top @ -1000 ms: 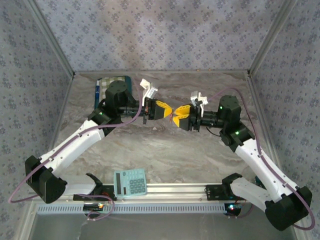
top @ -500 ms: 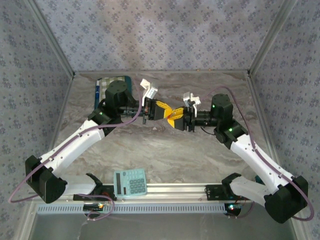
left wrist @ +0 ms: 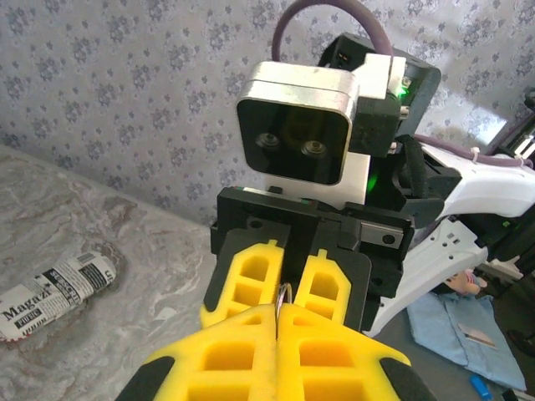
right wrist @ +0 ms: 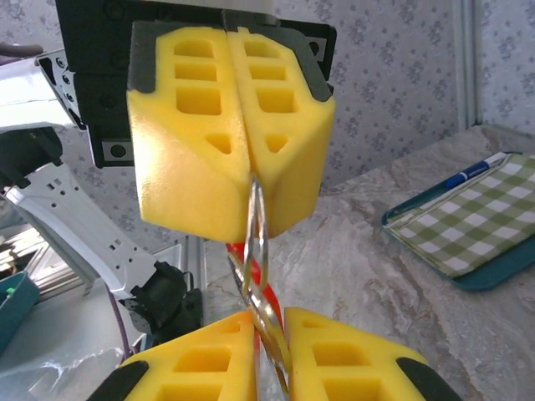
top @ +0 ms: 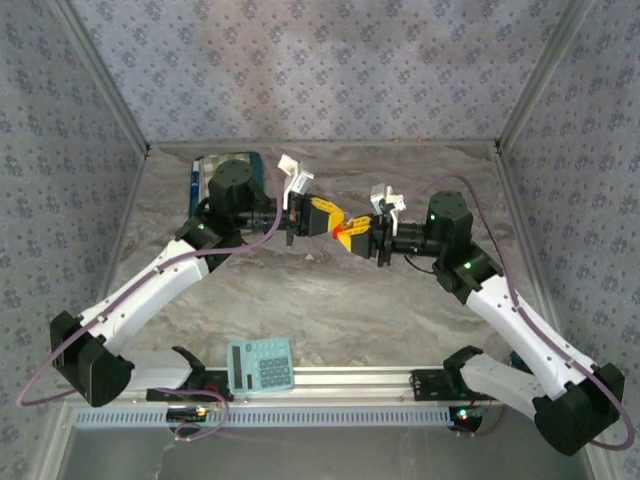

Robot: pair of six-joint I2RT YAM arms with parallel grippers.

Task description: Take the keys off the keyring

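Right gripper (right wrist: 269,334) sits nearly closed around the lower loop of the keyring (right wrist: 258,225); whether it truly bites I cannot tell. Just behind hang the red keys (right wrist: 240,255), and beyond, left gripper (right wrist: 249,180) is clamped on the ring's top. Any tug may slip that thin wire free.

So the tabletop (top: 330,310) is a grey-brown marble look, boxed in on three sides by walls (top: 320,70) in bluish floral wallpaper. A teal calculator (top: 260,365) sits at the near edge, overlapping the aluminium rail (top: 350,378). Back left there's a teal tray (right wrist: 478,276) with a green checked pad (right wrist: 468,225) in it and a blue-and-white pen (right wrist: 476,171) lying along its far side. The left wrist view also catches a rolled-up magazine (left wrist: 58,294) lying on the marble, plus a blue cloth (left wrist: 456,334) lower right.
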